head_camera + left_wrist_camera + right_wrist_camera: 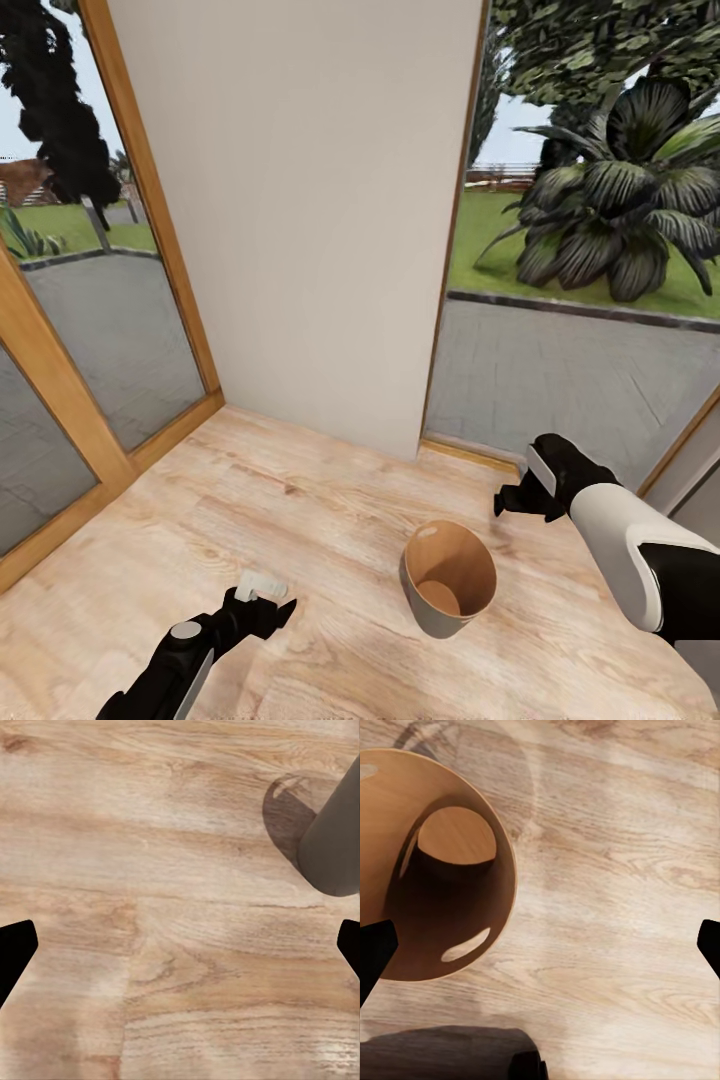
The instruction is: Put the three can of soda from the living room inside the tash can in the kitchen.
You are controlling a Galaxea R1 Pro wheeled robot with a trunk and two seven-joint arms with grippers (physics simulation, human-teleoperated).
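On the pale wood-plank floor (300, 520), near the middle right of the head view, the trash can (449, 578) is standing upright, apart from the white wall panel (310, 210) at the far side. Its grey outer wall and brown wood-toned inner wall are both showing, and its inside is holding nothing visible.

The left gripper (262, 598) is hovering low over the floor to the left of the trash can, near but not touching it. In the left wrist view the two dark fingertips (16, 949) are sitting at opposite edges of the frame with bare planks between them, so the jaws are standing wide apart and holding nothing. The bin's grey wall (334, 840) is showing at one corner of that view, with its shadow beside it.

The right gripper (520, 497) is hanging to the far right of the trash can, above and just beside its rim. In the right wrist view its fingertips (375, 952) are likewise spread to the frame edges, wide and holding nothing, and the bin's open mouth (431, 862) is lying partly behind one fingertip.

Wood-framed glass doors (90, 300) are standing at the left, and a garden with a large dark plant (620, 200) is showing at the far right.
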